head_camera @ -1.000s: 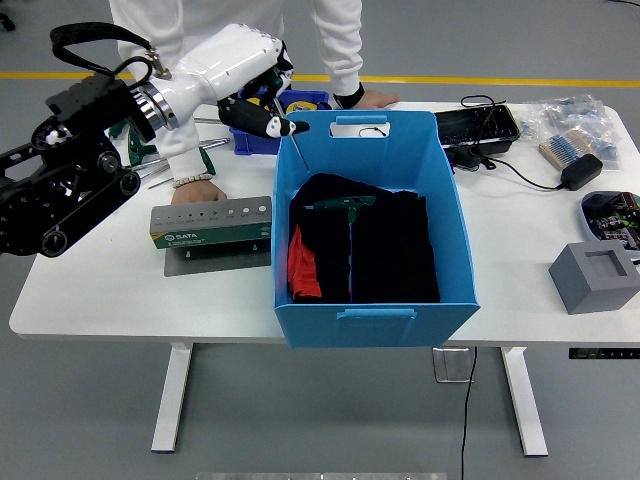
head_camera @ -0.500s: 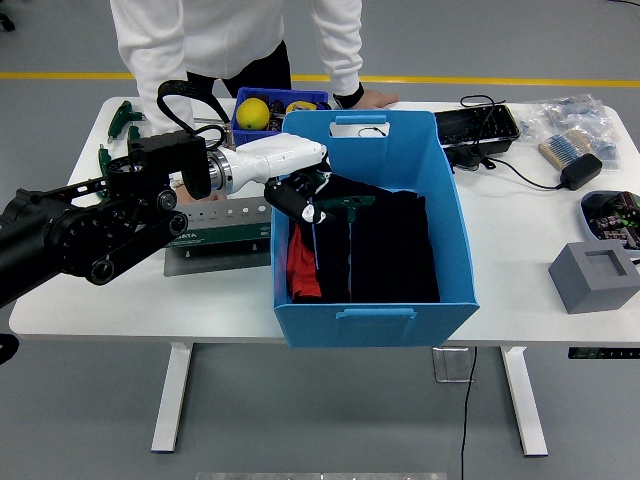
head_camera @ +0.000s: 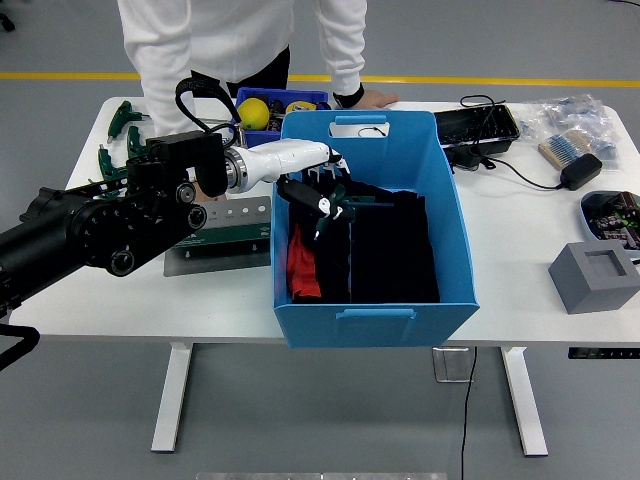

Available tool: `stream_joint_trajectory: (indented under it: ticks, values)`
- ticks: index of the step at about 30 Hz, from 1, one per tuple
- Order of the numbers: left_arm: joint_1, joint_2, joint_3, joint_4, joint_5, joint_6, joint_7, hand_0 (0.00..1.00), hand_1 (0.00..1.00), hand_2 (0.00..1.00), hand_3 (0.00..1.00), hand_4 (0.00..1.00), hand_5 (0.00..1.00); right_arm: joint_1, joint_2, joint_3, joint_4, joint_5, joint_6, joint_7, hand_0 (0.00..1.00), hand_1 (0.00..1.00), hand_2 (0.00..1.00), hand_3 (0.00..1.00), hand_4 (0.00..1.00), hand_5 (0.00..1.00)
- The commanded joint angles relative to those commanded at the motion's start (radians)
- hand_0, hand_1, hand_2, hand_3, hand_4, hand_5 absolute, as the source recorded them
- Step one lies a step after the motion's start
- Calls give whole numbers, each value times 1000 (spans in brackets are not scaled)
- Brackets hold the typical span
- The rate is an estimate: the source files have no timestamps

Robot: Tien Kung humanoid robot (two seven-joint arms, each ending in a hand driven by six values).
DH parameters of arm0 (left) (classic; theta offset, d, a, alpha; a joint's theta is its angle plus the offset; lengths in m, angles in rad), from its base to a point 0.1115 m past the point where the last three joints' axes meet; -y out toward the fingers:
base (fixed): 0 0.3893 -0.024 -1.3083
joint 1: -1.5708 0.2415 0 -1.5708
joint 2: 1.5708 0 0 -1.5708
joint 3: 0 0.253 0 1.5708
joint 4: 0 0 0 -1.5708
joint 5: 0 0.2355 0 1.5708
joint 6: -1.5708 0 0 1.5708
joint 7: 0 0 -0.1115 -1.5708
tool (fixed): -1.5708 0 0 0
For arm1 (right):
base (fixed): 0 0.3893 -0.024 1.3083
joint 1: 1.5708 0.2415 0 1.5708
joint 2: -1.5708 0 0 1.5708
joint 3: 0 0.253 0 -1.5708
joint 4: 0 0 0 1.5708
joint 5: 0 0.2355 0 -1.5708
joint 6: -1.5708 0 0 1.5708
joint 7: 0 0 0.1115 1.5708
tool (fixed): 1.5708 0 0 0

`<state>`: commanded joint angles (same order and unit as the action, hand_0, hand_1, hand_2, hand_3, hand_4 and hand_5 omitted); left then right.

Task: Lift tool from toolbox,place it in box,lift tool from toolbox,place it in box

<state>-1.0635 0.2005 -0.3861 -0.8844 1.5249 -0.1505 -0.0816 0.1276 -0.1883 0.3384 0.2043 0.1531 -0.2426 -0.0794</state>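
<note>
Since 0.5 s ago, left hand (head_camera: 318, 195) sits further over the box (head_camera: 452, 230), past its left wall, and the arm is drawn in closer to the table's left half. Hand state: black fingers opened, letting go of a green T-handle tool (head_camera: 322, 222), its shaft pointing right across the box. Right hand: not seen. Box: blue corrugated plastic, rectangular, slot handles on the near and far walls, thin flexible sides. Contents: black fabric, soft and folded; red cloth (head_camera: 301, 268) at the left side; 1 green T-handle tool (head_camera: 352, 203) lying on the fabric. Toolbox (head_camera: 222, 222): green-grey metal block with a row of holes, on a flat plate, just left of the box. Blue bin (head_camera: 262, 106) holding a yellow ball, at the far side, in front of a person in white. Grey foam block (head_camera: 594, 276), cables and trays lie to the right. Risks: wrist may knock the thin wall and shift the box; tool released from a height may bounce off the T-handle; tip may snag the cloth; slender shaft may slip from a loose curl.
</note>
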Motion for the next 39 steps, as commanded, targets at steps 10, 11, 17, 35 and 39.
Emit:
stream_joint_trajectory:
  ticks: [10,11,17,35,39]
  values:
    - [26,9,-33,-37,-12,-13,58,498,614,832,905,964,846,-2,1,-1,0,2,0,0,640,617,698,548,768,663]
    - [36,13,-50,-43,-8,2,56,498,614,832,905,964,846,-3,1,-2,0,4,0,1,640,617,698,548,768,663]
    - [97,45,-167,-101,24,95,35,506,616,825,886,952,828,-8,3,-10,0,21,0,6,640,616,698,548,768,663]
    - [549,27,-780,-360,-233,175,3,537,590,747,771,929,827,-32,16,-50,3,85,-1,31,638,614,697,547,767,664]
    - [665,-19,-884,-401,-310,187,-39,611,649,791,768,929,824,-36,19,-53,5,87,-4,33,637,614,698,548,767,662]
